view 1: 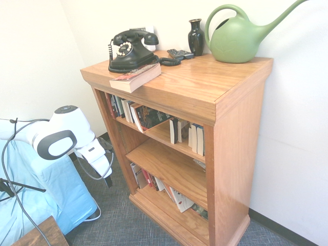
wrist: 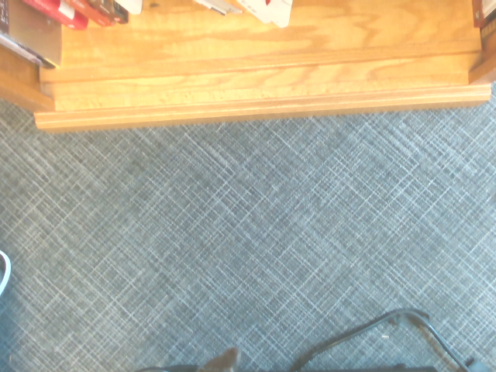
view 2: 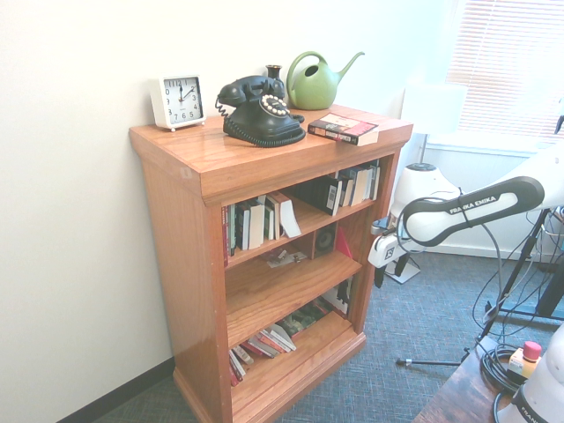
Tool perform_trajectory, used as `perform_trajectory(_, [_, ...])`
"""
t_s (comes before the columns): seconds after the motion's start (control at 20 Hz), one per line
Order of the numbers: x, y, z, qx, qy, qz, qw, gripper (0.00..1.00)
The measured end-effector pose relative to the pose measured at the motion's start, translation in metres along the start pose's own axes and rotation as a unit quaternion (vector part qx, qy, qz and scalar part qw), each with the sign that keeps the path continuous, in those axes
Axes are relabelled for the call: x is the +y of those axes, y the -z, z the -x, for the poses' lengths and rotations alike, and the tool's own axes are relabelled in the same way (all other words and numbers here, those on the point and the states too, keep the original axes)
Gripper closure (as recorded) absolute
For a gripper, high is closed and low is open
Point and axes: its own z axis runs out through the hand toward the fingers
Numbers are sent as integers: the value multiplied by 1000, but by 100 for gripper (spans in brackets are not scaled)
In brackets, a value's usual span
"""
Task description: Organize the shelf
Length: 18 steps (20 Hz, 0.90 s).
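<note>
The white arm point(view 1: 61, 136) reaches in low at mid-height of the scene, its wrist bent so the gripper point(view 1: 108, 180) points straight down at the floor. The fingers stand apart with nothing between them, clear of everything nearby.

Concealed, cropped and illegible items

The clock point(view 2: 178, 101) was almost wholly hidden behind the telephone point(view 1: 131, 49) in the first exterior view. The watering can point(view 1: 241, 35) spout was cut off by the top edge there. Book spines point(view 1: 147, 117) on the shelf point(view 1: 225, 154) were too small to read. In the wrist view, only the shelf base and the ends of books point(wrist: 54, 15) on the lowest tier showed.
</note>
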Motion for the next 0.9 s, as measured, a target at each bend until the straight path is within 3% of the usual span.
perform_trajectory(0.2, [1, 1, -7, 18, 4, 5, 1000, 0])
perform_trajectory(0.45, [6, 26, -31, 143, 26, 50, 988, 0])
perform_trajectory(0.7, [12, 77, -28, 267, 66, 106, 955, 0])
perform_trajectory(0.9, [11, 115, -13, 358, 103, 151, 916, 0])
